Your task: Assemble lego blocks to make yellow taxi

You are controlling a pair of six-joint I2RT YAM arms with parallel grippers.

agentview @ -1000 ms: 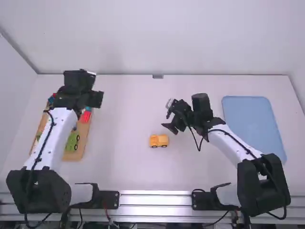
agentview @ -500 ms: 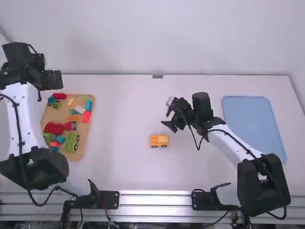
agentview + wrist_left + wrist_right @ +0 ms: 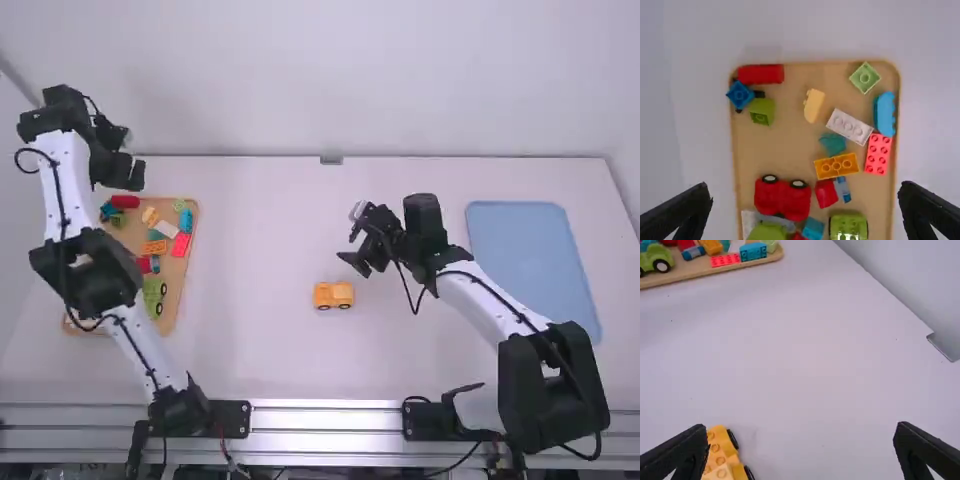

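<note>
1. Left claw (image 3: 128,172): released, fingers spread wide with nothing between them. You have it raised by the far edge of the wooden tray (image 3: 173,290).
2. Right claw (image 3: 352,250): released too, fingers well apart, gripping nothing. It sits just beyond the yellow car (image 3: 333,295) and a little to its right.
3. Yellow car: upright on your desk (image 3: 265,345), around the middle, well in from the front edge. Dark wheels, studs on top.
4. Wooden tray: near the desk's left edge. Red tube (image 3: 761,74) along the tray's far edge; blue block (image 3: 740,95) at its far left corner.
5. Same tray, right edge: light blue block (image 3: 885,114), with the coral block (image 3: 878,153) just nearer you. White block (image 3: 849,127) and orange block (image 3: 836,166) lie further in.
6. Blue tray (image 3: 535,270): near your desk's right edge.
</note>
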